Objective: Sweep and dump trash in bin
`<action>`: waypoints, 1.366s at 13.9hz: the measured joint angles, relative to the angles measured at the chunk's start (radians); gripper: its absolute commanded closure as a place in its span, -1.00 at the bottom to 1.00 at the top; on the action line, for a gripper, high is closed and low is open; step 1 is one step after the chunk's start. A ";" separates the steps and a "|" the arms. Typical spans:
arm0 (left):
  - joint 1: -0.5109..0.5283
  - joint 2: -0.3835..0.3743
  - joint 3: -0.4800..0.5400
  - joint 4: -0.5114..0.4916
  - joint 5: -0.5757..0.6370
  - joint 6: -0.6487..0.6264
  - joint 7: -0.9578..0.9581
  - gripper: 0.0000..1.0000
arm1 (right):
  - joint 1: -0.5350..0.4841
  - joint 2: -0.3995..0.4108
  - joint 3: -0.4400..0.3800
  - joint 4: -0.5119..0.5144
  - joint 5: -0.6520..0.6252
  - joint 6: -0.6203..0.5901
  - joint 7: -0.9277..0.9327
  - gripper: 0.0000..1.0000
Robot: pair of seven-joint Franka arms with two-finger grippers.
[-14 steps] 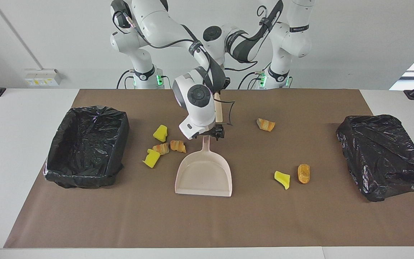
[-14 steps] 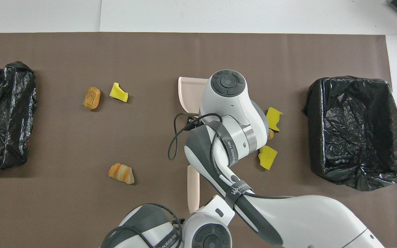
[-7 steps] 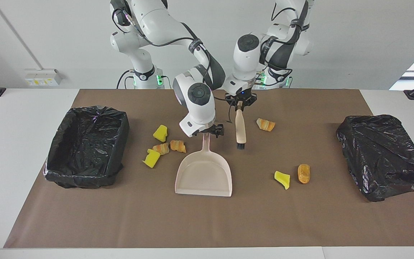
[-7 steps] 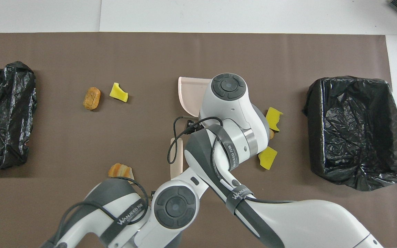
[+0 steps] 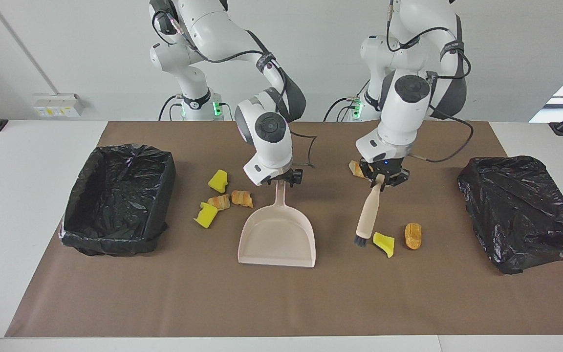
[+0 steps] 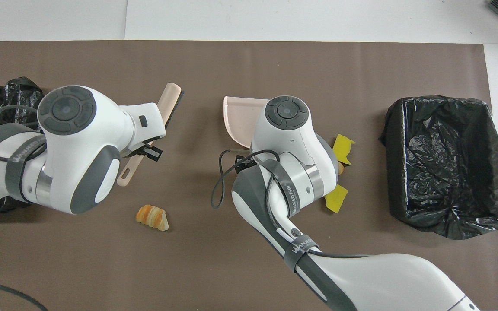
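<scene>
Left gripper (image 5: 383,177) clamps the brush (image 5: 367,215); right gripper (image 5: 284,179), grip unclear, hides the dustpan (image 5: 277,234) handle.

Seven bits of trash lie on the brown mat: three yellow sponge chunks (image 5: 218,181) (image 5: 206,215) (image 5: 384,244) and four pastries (image 5: 220,201) (image 5: 242,198) (image 5: 357,169) (image 5: 413,235). Four of these cluster beside the right pincer (image 5: 284,181), two sponges and two pastries. Three lie by the left pincer (image 5: 383,179): one pastry beside it, one sponge and one pastry beside the brush's tip. There are two black-lined bins (image 5: 118,198) (image 5: 521,211), one dustpan (image 5: 277,232), one brush (image 5: 368,213), and two arms.
</scene>
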 measured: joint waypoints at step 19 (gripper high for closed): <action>0.256 0.387 -0.009 0.380 0.029 0.020 0.823 1.00 | -0.022 -0.334 0.001 -0.147 -0.206 -0.261 -0.885 1.00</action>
